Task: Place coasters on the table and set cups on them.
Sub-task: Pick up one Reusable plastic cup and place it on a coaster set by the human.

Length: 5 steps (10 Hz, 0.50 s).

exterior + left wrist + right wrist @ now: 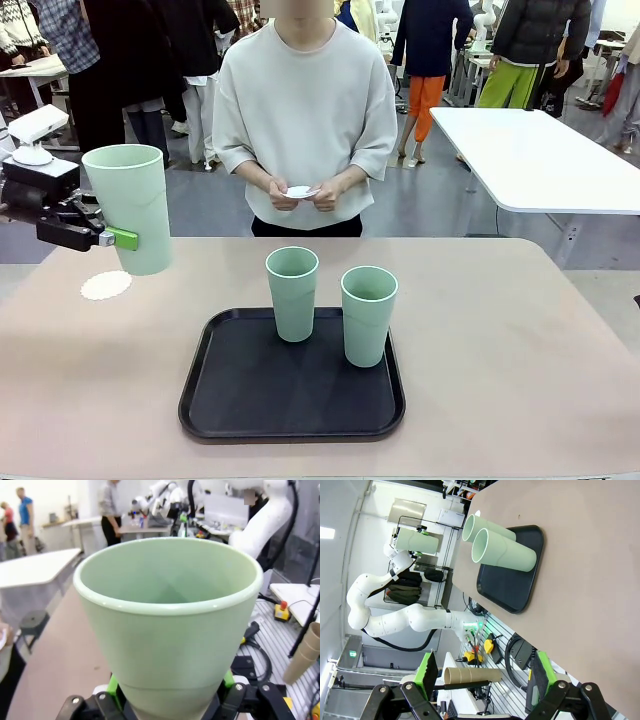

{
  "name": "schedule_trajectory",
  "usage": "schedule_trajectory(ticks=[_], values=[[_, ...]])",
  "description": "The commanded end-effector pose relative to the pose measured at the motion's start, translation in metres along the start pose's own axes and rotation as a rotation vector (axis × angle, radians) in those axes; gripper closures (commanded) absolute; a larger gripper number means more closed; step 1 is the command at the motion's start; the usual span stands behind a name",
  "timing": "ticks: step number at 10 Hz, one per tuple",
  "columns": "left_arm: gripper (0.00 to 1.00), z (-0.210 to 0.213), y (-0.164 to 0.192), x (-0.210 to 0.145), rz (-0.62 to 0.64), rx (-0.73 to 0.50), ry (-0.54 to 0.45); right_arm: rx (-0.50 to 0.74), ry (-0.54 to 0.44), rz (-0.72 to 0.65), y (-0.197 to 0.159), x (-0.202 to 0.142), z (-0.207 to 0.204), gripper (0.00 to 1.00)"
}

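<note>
Left fingers [122,238] holding a cup [125,195] in the air
Clamped low on its taper, the cup looks light, stiff, slick plastic, hanging above the bench's [500,350] left end; right fingers [426,670] stand wide, empty.

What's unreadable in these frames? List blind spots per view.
Front view: whether the cup in the left claw is over or beside the coaster, and how high, cannot be judged; the claw's far finger is behind the cup.
Left wrist view: the cup blocks whatever lies beneath it.
Front view: the white piece in the person's hands is too small and too covered to identify.
</note>
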<state>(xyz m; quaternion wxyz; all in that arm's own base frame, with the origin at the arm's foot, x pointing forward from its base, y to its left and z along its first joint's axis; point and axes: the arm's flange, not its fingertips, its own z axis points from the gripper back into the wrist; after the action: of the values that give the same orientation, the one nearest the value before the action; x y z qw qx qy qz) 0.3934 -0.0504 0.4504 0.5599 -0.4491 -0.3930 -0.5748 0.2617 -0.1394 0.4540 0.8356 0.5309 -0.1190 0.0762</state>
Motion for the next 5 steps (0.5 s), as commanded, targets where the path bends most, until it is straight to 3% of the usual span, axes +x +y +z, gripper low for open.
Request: schedule_trajectory(ticks=[1,5], values=[[0.16,0.033,0.031,0.002,-0.009,-0.064,-0.045,0.015,-0.006,0.013,0.002,0.0,0.0,0.0],[0.16,0.132,0.117,-0.037,0.011,-0.094,-0.155,0.015,-0.006,0.013,0.002,0.0,0.0,0.0]])
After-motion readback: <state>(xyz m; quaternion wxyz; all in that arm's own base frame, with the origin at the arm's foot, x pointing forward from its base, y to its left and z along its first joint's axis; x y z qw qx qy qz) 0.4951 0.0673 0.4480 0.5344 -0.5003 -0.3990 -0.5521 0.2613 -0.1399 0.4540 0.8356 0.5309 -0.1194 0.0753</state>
